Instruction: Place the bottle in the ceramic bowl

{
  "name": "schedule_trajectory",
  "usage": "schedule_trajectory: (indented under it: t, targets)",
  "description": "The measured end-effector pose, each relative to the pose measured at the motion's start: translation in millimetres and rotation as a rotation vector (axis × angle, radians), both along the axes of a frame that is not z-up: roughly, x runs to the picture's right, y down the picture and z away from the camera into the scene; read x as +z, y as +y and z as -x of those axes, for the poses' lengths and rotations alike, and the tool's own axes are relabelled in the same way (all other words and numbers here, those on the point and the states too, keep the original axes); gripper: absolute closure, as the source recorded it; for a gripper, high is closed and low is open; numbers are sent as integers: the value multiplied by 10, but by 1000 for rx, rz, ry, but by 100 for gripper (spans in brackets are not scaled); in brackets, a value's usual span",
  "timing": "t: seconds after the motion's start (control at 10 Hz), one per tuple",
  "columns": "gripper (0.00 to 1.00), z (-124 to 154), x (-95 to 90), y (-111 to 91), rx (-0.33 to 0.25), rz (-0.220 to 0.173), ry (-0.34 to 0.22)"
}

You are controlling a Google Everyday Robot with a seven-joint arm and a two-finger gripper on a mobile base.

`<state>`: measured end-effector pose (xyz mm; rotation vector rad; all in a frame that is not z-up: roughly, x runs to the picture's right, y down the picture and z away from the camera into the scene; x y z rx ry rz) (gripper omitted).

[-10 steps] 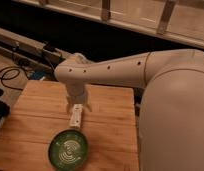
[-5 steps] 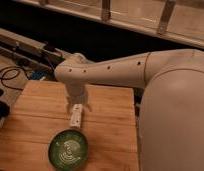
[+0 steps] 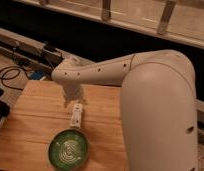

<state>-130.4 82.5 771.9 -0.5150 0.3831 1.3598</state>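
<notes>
Jaws: cannot tell whether gripping. My gripper (image 3: pixel 74 105) centre-left of frame; bottle (image 3: pixel 76 116) at its tip, just above ceramic bowl (image 3: pixel 53 148) in frame. Step looks like reaching for the bottle. Next: line up with bottle, then close on it.

Dim, warm light; gripper (image 3: pixel 75 107) hangs over table (image 3: pixel 35 117) centre; bg beyond it v. dark; arm (image 3: pixel 105 70) above-right brightest.

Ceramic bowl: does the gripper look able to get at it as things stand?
Probably yes. The gripper hangs over the wooden table just behind the ceramic bowl, with the bottle at its tip, close to the bowl's far rim. Nothing shows between them, and the bowl lies open upward.
</notes>
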Motion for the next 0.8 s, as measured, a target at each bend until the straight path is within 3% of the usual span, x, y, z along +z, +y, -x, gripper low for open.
schedule_trajectory:
  t: [0.2, 0.5, 0.8]
  targets:
    - [35, 19, 137, 64, 11, -17, 7]
    - [35, -8, 128, 51, 13, -21, 12]
    - [35, -114, 112, 229, 11, 20, 46]
